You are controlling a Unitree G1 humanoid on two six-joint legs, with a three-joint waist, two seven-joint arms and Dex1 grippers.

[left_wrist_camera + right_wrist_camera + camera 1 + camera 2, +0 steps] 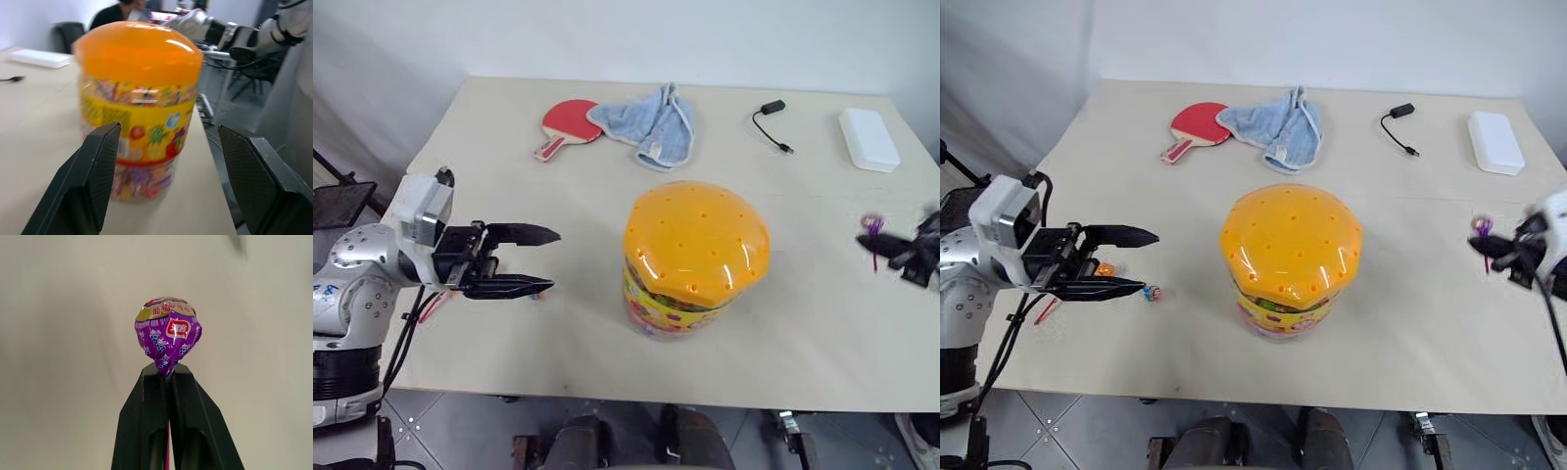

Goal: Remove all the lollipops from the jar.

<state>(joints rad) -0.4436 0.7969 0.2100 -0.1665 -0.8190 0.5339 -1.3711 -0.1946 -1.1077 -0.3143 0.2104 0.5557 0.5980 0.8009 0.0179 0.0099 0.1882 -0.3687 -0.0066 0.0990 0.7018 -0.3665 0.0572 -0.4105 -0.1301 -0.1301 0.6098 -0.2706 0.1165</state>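
The jar [695, 257], a clear tub with a domed orange lid and a yellow label, stands upright in the middle of the table. My left gripper [1148, 260] hovers open to its left, pointing level at the jar [139, 98], clear of it. By that gripper, an orange lollipop [1105, 268] and a blue-pink lollipop [1151, 292] lie on the table. My right gripper [166, 369] is far to the right of the jar, shut on the stick of a purple lollipop [168, 330] that stands above its tips [1481, 227].
At the back of the table [509, 157] lie a red paddle [570, 121], a crumpled blue cloth [651, 125], a black cable [770, 122] and a white box [868, 139]. A person in dark clothes [115, 14] sits beyond the table.
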